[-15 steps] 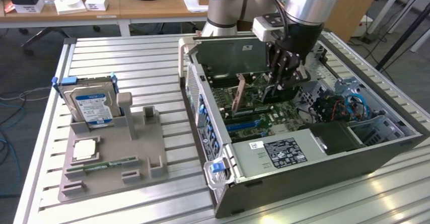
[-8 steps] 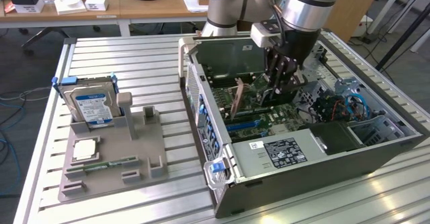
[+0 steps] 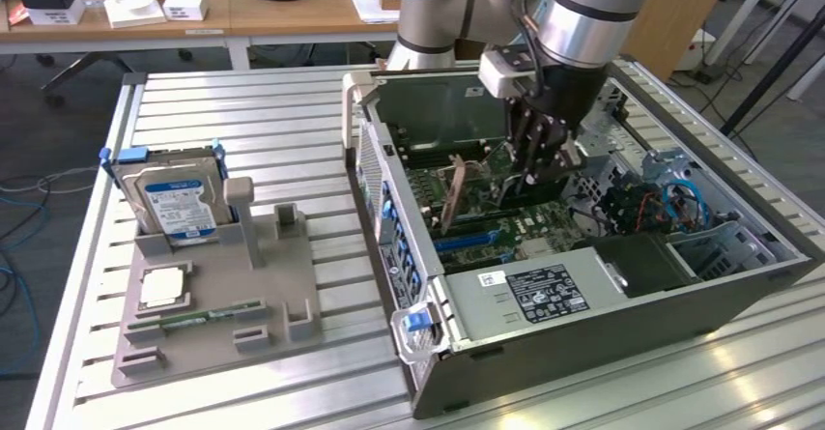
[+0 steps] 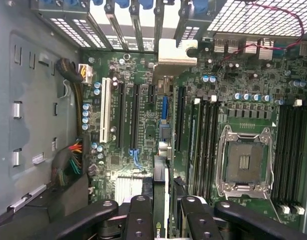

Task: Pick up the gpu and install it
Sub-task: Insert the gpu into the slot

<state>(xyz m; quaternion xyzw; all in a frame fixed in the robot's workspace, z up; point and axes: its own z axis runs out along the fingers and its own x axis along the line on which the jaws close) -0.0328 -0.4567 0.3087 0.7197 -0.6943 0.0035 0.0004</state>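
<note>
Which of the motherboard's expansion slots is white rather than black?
The white slot at the end of the row, next to the bundle of coloured wires; the neighbouring slots are black.

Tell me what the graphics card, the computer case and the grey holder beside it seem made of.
Computer case: likely painted sheet metal, matt dark grey, thin folded edges.
Holder: probably matt grey-beige plastic, chunky moulded posts.
Graphics card: greenish circuit board edge; bracket looks bare, shiny metal.
</note>
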